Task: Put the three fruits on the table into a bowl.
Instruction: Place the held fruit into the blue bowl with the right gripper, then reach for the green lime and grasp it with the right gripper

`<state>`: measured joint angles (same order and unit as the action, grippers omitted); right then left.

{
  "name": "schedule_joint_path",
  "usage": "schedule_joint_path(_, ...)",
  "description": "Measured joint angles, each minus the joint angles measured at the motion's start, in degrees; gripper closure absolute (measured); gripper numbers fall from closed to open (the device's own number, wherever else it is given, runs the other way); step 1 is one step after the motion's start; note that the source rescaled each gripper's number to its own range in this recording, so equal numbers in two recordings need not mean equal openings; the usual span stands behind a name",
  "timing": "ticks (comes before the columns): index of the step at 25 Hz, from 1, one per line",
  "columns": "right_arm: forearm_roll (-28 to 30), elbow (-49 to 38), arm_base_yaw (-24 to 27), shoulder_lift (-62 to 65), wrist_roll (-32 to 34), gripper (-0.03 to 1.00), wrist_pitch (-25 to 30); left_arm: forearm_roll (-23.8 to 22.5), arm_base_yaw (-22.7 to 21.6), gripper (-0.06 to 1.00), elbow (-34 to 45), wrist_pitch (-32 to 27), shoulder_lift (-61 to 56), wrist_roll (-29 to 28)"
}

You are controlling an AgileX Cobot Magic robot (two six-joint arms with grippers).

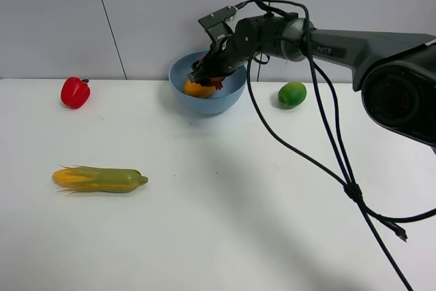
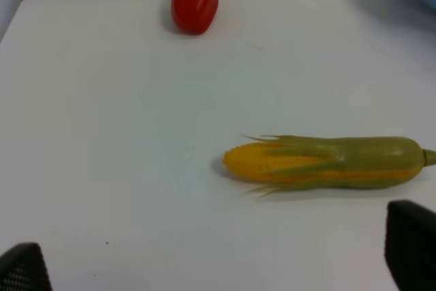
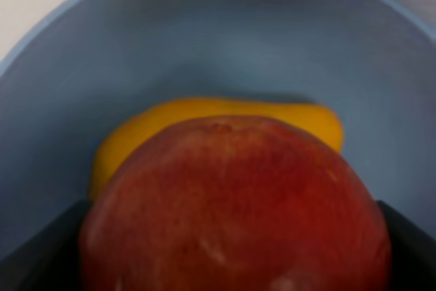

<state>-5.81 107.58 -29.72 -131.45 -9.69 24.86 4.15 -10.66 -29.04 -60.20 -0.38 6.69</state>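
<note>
1. The right jaws are closed on the pomegranate [image 3: 238, 209]. Their dark tips show at either side of it, and they sit low inside the bowl [image 1: 218, 103] at the far edge of the counter [image 1: 238, 223].
2. The mango [image 3: 204, 124] already lies in the bowl's bottom, just left of and below the pomegranate. Whether the two touch I cannot tell.
3. The lime [image 1: 291, 94] rests on the counter near the bowl, on its right, and is the one fruit not yet in.
4. The left jaws stand wide open with nothing between them, over the counter near the corn cob [image 2: 327, 161]. The bell pepper [image 2: 195, 1] lies farther off, and neither belongs in the bowl.
5. What could go wrong, as I judge it:
   - Let go on the mango's curved back, the round pomegranate may roll and knock against the bowl's wall. A light bowl could slide or rock.
   - Opening in so tight a space, a jaw tip may press the wall or catch the rim on the way out and tip the bowl.
   - The slack cables hang close to the lime — a careless swing of the arm could brush it and send it rolling along the counter.
</note>
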Motion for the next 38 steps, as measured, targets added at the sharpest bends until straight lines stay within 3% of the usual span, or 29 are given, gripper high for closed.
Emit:
schedule_joint_path(2,0.1,0.2,0.0,0.5,0.6,0.30,0.1,0.0,0.0,-0.05,0.0,0.0,0.0,0.0)
schedule_joint_path(3,0.1,0.2,0.0,0.7,0.9,0.16,0.1,0.0,0.0,-0.05,0.0,0.0,0.0,0.0)
schedule_joint_path(5,0.2,0.2,0.0,1.4,1.4,0.03,0.6,0.0,0.0,-0.05,0.0,0.0,0.0,0.0)
schedule_joint_path(7,0.2,0.2,0.0,2.1,1.7,-0.01,1.5,0.0,0.0,-0.05,0.0,0.0,0.0,0.0)
schedule_joint_path(11,0.2,0.2,0.0,6.2,4.1,-0.03,7.3,0.0,0.0,-0.05,0.0,0.0,0.0,0.0)
schedule_joint_path(17,5.0,0.3,0.1,14.1,13.3,-0.03,27.4,0.0,0.0,-0.05,0.0,0.0,0.0,0.0)
schedule_joint_path(24,13.1,0.3,3.9,17.0,22.4,-0.03,42.8,0.0,0.0,-0.05,0.0,0.0,0.0,0.0)
schedule_joint_path(30,13.9,0.3,8.7,17.2,25.5,-0.03,44.4,0.0,0.0,-0.05,0.0,0.0,0.0,0.0)
schedule_joint_path(38,14.7,0.3,14.4,17.2,37.4,-0.03,44.4,0.0,0.0,-0.05,0.0,0.0,0.0,0.0)
